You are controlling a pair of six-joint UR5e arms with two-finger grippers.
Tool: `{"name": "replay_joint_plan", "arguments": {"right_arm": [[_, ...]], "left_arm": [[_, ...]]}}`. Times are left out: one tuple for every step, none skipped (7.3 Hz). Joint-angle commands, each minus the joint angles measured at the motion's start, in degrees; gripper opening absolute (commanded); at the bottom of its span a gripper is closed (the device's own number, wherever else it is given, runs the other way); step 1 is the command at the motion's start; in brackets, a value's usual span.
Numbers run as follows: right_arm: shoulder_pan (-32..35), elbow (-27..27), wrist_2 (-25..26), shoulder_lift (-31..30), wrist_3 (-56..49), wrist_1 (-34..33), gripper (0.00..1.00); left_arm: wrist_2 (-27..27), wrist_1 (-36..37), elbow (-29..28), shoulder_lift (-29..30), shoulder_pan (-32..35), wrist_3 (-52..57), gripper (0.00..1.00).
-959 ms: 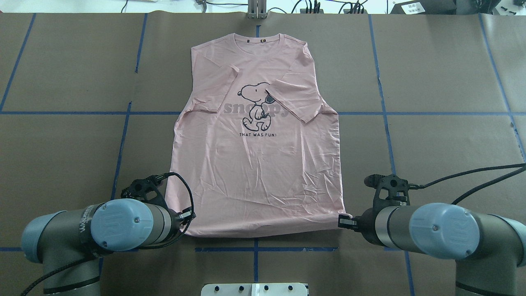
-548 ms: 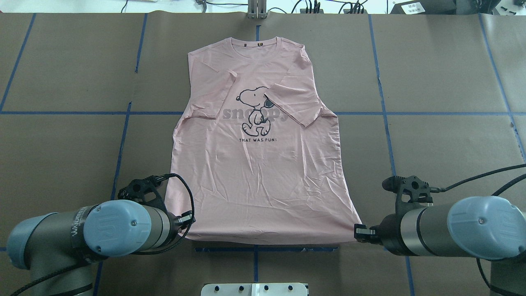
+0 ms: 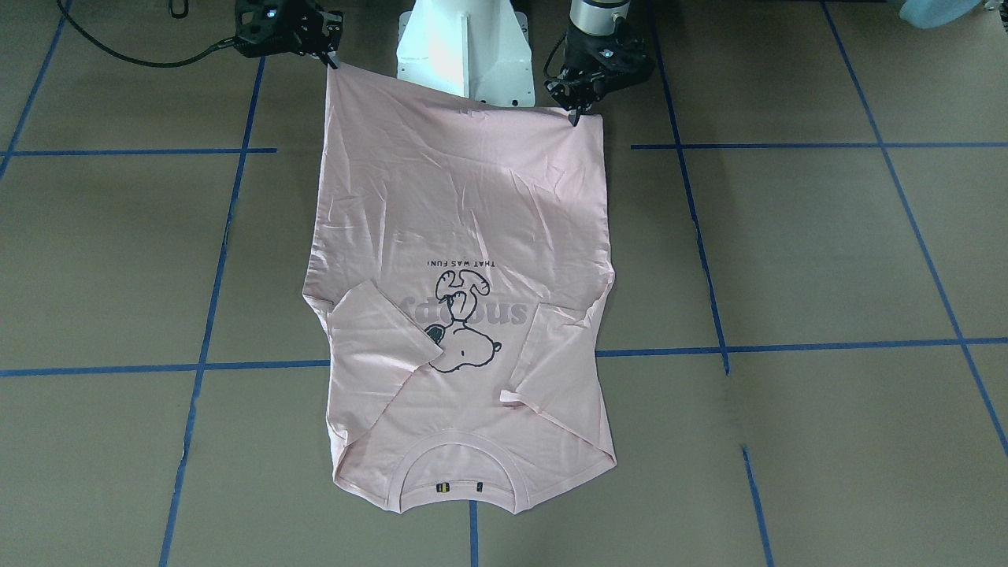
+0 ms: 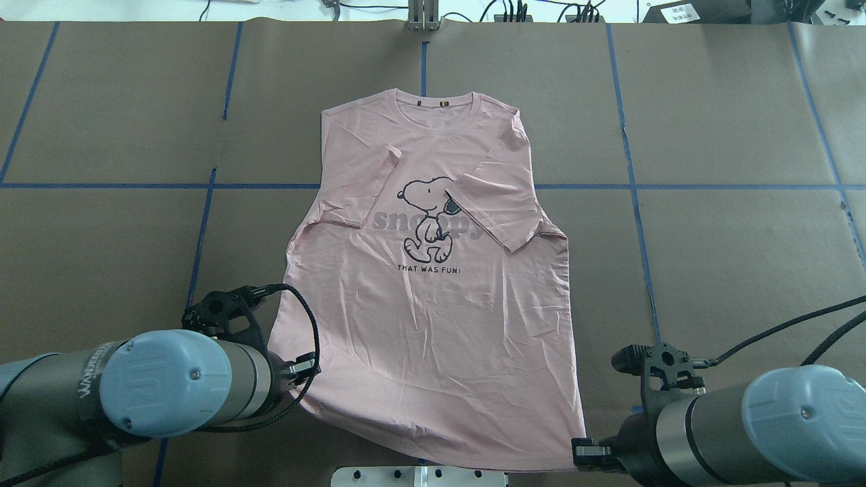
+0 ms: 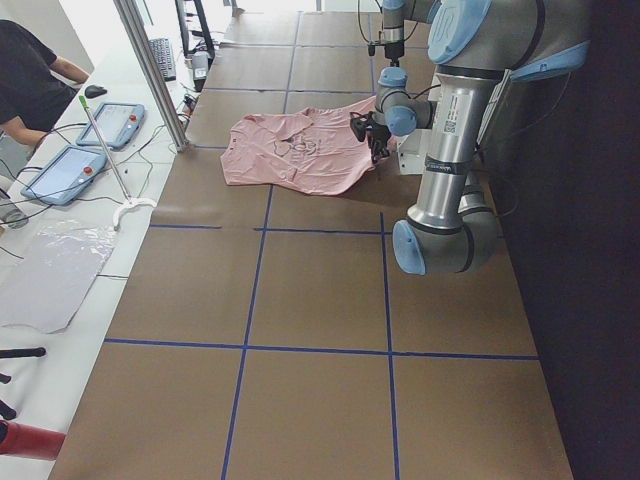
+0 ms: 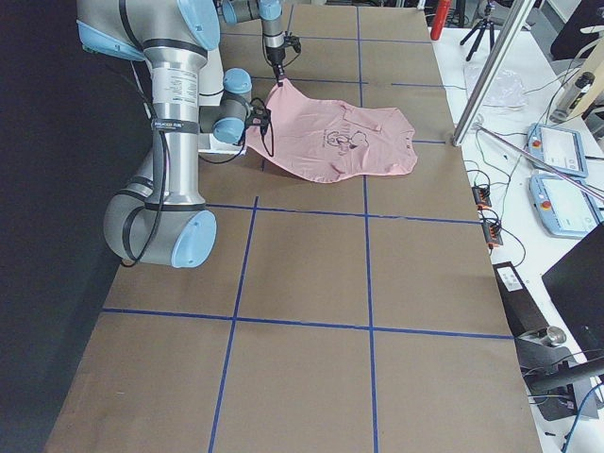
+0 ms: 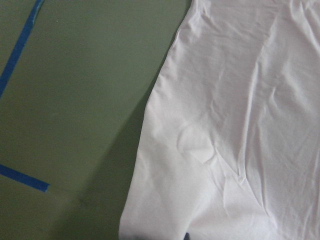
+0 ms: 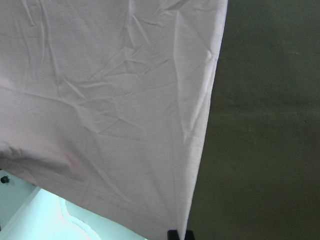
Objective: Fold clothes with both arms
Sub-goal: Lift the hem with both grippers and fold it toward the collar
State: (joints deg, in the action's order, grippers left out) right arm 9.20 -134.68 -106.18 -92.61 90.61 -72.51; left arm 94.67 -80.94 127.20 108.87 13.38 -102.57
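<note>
The T-shirt (image 4: 433, 325) lies print-up in the middle of the counter (image 4: 710, 237), collar at the far end from me and hem (image 3: 457, 110) toward the robot's white base (image 3: 465, 55). I have both hands on it: the left hand (image 4: 304, 368) is pinched shut on its hem corner, and the right hand (image 4: 583, 450) is closed on the other corner — its wrist camera shows the fabric edge running down between the fingertips. The hem end is raised off the counter and drapes over the front of the base, while the collar and chest rest flat. As for progress, I judge the first stage done: the sleeves (image 4: 500, 210) are turned in over the chest, one overlapping the edge of the cartoon print. The lengthwise fold is what remains — the hem has to be carried forward and laid near the collar, and nothing of that is in place yet. The body is creased but not bunched.
</note>
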Motion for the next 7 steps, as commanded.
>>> {"name": "replay_joint_plan", "arguments": {"right_arm": [[3.2, 0.0, 0.0, 3.5, -0.1, 0.1, 0.00], [8.2, 2.4, 0.0, 6.8, -0.8, 0.0, 0.00], [12.5, 6.0, 0.1, 10.8, -2.4, 0.1, 0.00], [17.4, 9.7, 0.2, 14.4, -5.2, 0.3, 0.00], [22.6, 12.0, -0.2, 15.3, -8.8, 0.9, 0.00], [26.6, 14.9, -0.3, 15.4, -11.4, 1.5, 0.00], [29.9, 19.0, -1.7, 16.1, -12.4, 2.4, 0.00]], "left_arm": [[1.3, 0.4, 0.2, 0.4, -0.2, 1.3, 0.00], [1.2, 0.3, -0.4, 1.2, -0.1, 3.4, 0.00], [0.8, 0.1, -0.6, 1.3, 1.9, 6.7, 0.00], [0.9, -0.4, -3.1, 3.5, 5.7, 9.6, 0.00], [0.9, -1.1, -7.7, 6.0, 10.0, 12.9, 0.00], [1.0, -5.2, -12.5, 6.3, 14.2, 15.3, 0.00], [1.1, -11.8, -18.5, 7.0, 18.0, 16.3, 0.00]]}}
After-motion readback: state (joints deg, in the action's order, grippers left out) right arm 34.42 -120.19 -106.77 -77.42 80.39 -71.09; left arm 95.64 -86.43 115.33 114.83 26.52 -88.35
